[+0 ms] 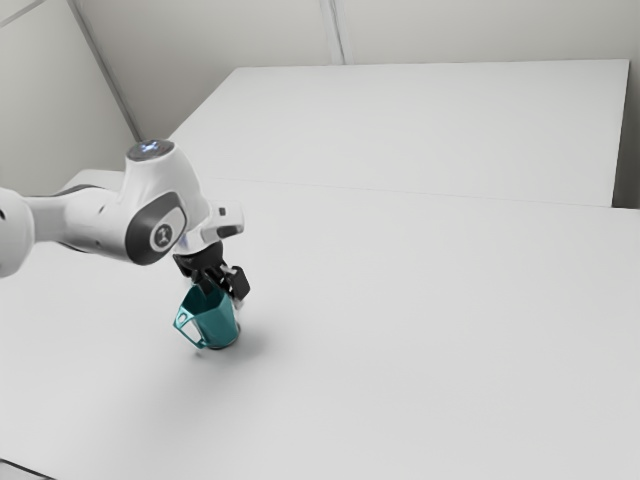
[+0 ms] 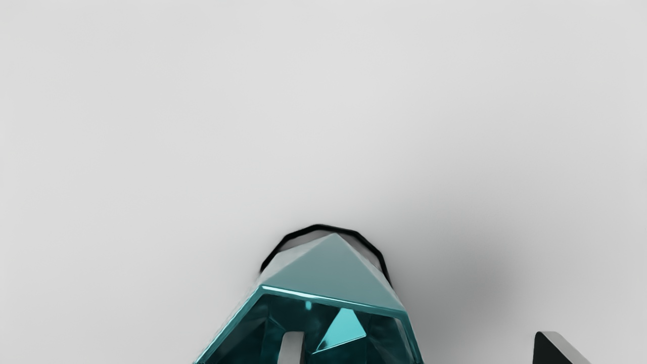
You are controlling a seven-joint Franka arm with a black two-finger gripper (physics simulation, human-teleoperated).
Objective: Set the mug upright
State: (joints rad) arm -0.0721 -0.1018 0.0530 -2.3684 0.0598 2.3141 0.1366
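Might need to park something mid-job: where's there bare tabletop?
Widest: the table from the mug to the exterior view's right edge. Another lies between the mug and that view's bottom edge. Crowded: at the mug, one finger of the open gripper inside it, and along the arm.

Plain pale walls (image 1: 480,30), white tabletop (image 1: 450,330)

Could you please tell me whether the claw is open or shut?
Open: the claw stands wide, one finger inside the mug, one outside.
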